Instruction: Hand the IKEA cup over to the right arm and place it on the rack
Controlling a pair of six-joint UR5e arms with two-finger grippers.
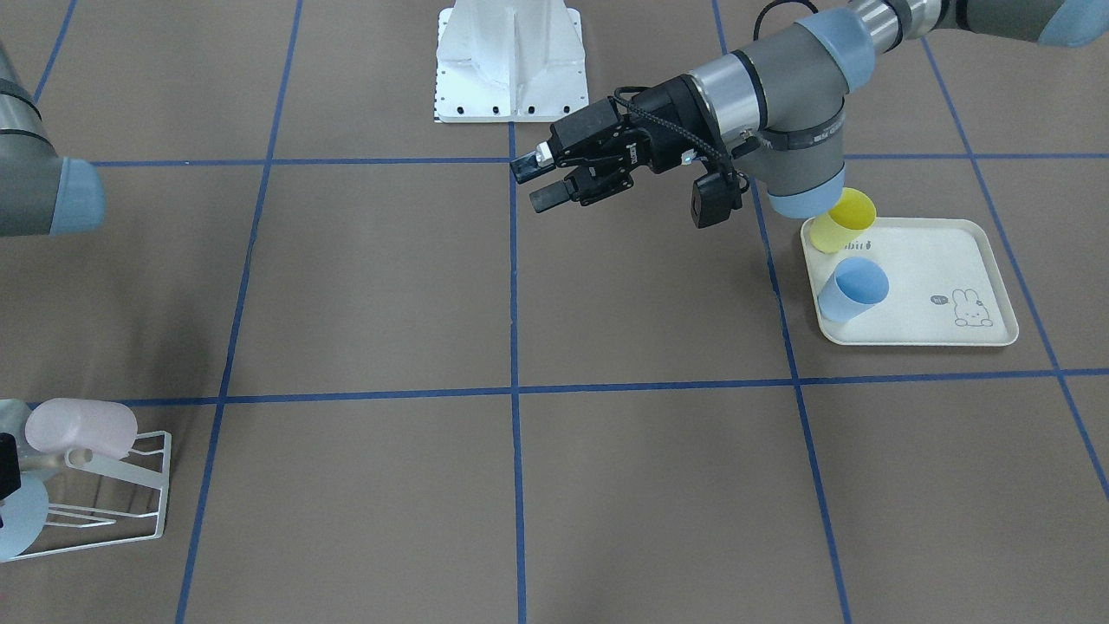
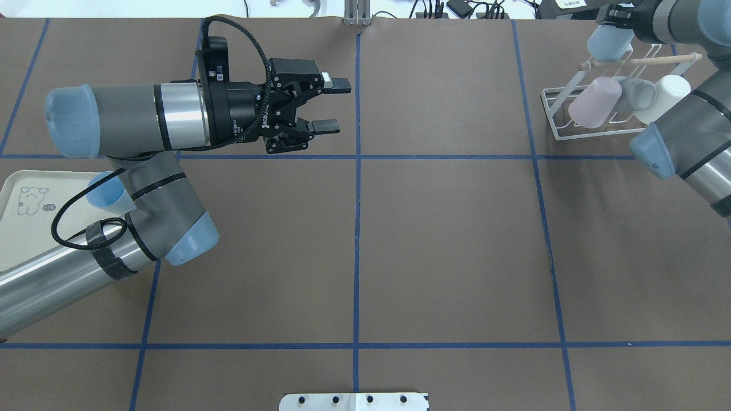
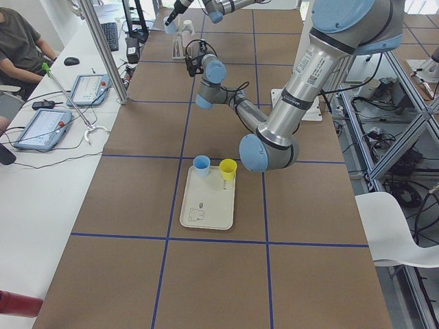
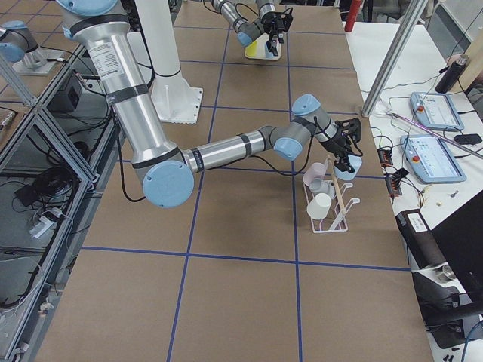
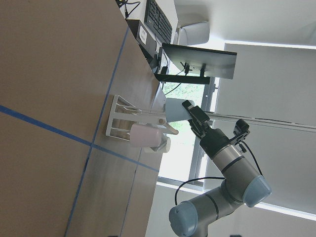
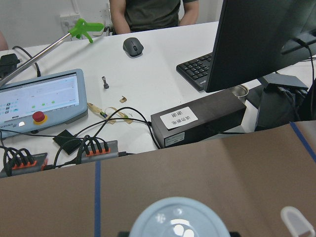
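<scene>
The IKEA cup (image 2: 609, 44) is pale blue and held in my right gripper (image 2: 613, 20), which is shut on it just above the far end of the white wire rack (image 2: 557, 114). The left wrist view shows the cup (image 5: 175, 109) held by its base at the rack's wooden dowel. Seen from the right wrist, the cup's bottom (image 6: 179, 221) fills the lower edge. My left gripper (image 2: 332, 104) hangs open and empty over the middle of the table, far from the rack.
A pink cup (image 2: 594, 103), a grey cup (image 2: 638, 93) and a white cup (image 2: 665, 97) sit on the rack. A cream rabbit tray (image 1: 953, 269) at the robot's left holds a blue cup (image 1: 853, 290) and a yellow cup (image 1: 845, 221). Operators' desks lie beyond the table's far edge.
</scene>
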